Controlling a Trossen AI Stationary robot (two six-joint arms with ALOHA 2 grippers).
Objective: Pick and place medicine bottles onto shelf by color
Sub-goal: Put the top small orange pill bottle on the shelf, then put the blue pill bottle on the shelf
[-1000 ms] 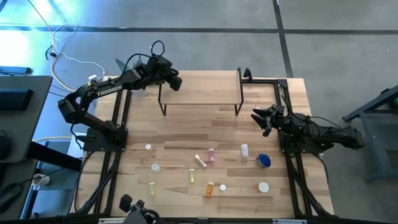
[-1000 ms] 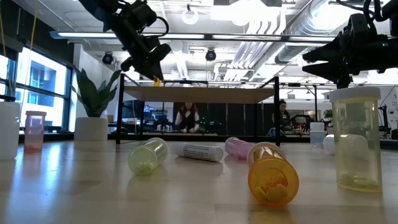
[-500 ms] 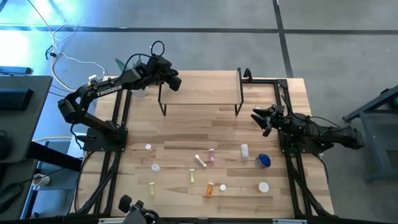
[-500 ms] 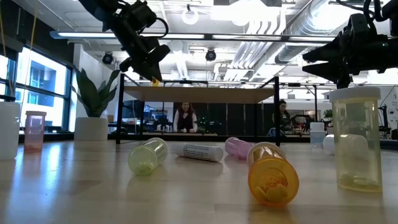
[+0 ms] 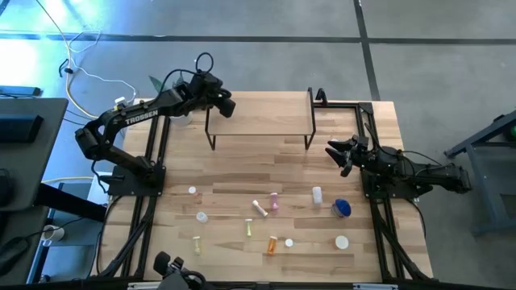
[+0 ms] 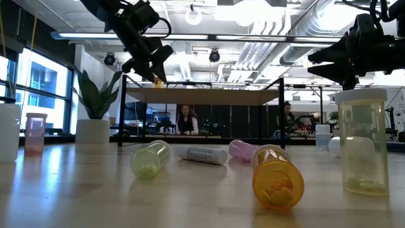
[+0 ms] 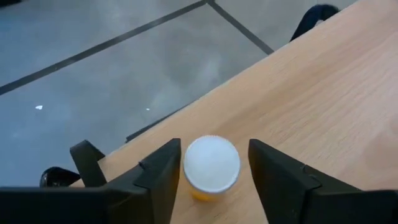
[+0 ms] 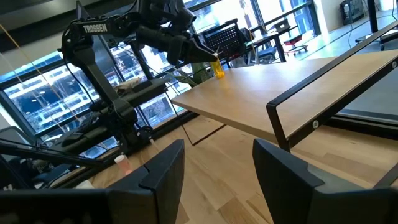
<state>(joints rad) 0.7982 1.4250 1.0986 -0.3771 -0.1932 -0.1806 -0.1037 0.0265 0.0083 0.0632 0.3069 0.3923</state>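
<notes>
Room: open workshop with windows, ceiling ducts, and a person [image 6: 187,119] seated beyond the table [image 5: 242,181].
Shelf: light-wood shelf [image 5: 260,114] on black legs at the table's far edge.
Left gripper: left gripper [image 7: 213,180] is over the shelf's left far corner, fingers parted on either side of an orange bottle [image 7: 211,168] with a white cap that stands upright on the board; fingers flank it with slim gaps.
Right gripper: right gripper [image 5: 337,152] hangs by the shelf's right end, fingers part open, empty.
Bottles: others scattered on the near table, among them a blue bottle [image 5: 342,209], a pink bottle [image 5: 274,200] and a lying orange one [image 6: 277,178].
Plant: potted plant [image 6: 95,107] at the far left.
</notes>
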